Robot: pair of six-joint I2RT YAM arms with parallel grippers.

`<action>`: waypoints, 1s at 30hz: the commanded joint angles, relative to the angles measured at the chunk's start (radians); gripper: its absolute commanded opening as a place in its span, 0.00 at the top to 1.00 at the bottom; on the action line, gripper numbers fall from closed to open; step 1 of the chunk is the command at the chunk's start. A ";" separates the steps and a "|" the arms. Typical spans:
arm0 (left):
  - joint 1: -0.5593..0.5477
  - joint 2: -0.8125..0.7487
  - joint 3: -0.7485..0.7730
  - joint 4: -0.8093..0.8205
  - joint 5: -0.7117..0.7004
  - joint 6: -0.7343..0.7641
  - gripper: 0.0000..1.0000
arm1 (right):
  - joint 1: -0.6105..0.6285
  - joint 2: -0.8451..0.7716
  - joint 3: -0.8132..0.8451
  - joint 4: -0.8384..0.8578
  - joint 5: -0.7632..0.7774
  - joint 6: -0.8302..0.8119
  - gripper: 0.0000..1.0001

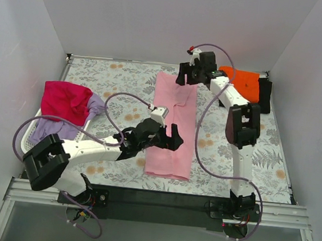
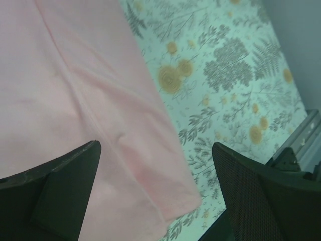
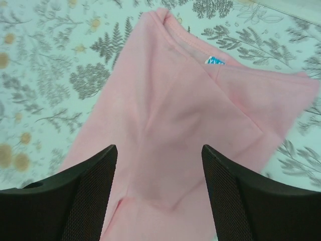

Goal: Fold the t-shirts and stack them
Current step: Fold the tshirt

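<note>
A light pink t-shirt [image 1: 173, 127] lies on the floral table as a long narrow strip, folded lengthwise, running from far to near. My left gripper [image 1: 170, 137] hovers open over its near half. In the left wrist view the shirt's near corner [image 2: 170, 191] lies below the open left gripper [image 2: 155, 145], with no cloth between the fingers. My right gripper [image 1: 187, 77] is open above the far end. The right wrist view has the right gripper [image 3: 159, 148] over the pink t-shirt [image 3: 170, 115], below its collar and blue tag [image 3: 215, 61].
An orange t-shirt [image 1: 242, 83] lies on a black one [image 1: 265, 92] at the far right. A white laundry basket [image 1: 33, 133] at the left holds a magenta-red shirt [image 1: 65, 102] and a lavender one [image 1: 62, 128]. The floral table cover [image 1: 124, 82] reaches the enclosure's white walls.
</note>
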 commanded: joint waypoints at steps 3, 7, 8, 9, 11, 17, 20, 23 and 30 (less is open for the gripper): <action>0.002 -0.171 0.003 -0.064 -0.088 0.064 0.13 | -0.001 -0.418 -0.235 0.058 0.068 -0.003 0.37; 0.005 -0.226 -0.039 -0.176 -0.141 0.018 0.13 | 0.031 -0.698 -0.490 0.072 0.138 0.043 0.36; 0.007 -0.238 -0.053 -0.234 -0.146 0.003 0.13 | 0.057 -0.745 -0.612 0.081 0.180 0.056 0.35; 0.010 -0.264 -0.083 -0.250 -0.149 -0.025 0.12 | 0.071 -0.786 -0.664 0.092 0.201 0.063 0.35; 0.026 -0.284 -0.108 -0.309 -0.152 -0.065 0.12 | 0.114 -0.890 -0.780 0.096 0.264 0.085 0.34; 0.068 -0.335 -0.194 -0.354 -0.042 -0.175 0.12 | 0.176 -1.087 -1.155 0.096 0.321 0.168 0.35; 0.070 -0.366 -0.223 -0.359 -0.017 -0.212 0.12 | 0.188 -1.182 -1.281 0.083 0.304 0.201 0.35; 0.068 -0.378 -0.247 -0.359 0.001 -0.235 0.12 | 0.199 -1.263 -1.352 0.057 0.234 0.229 0.35; 0.068 -0.275 -0.226 -0.417 0.067 -0.260 0.22 | 0.237 -1.369 -1.459 -0.009 0.201 0.296 0.37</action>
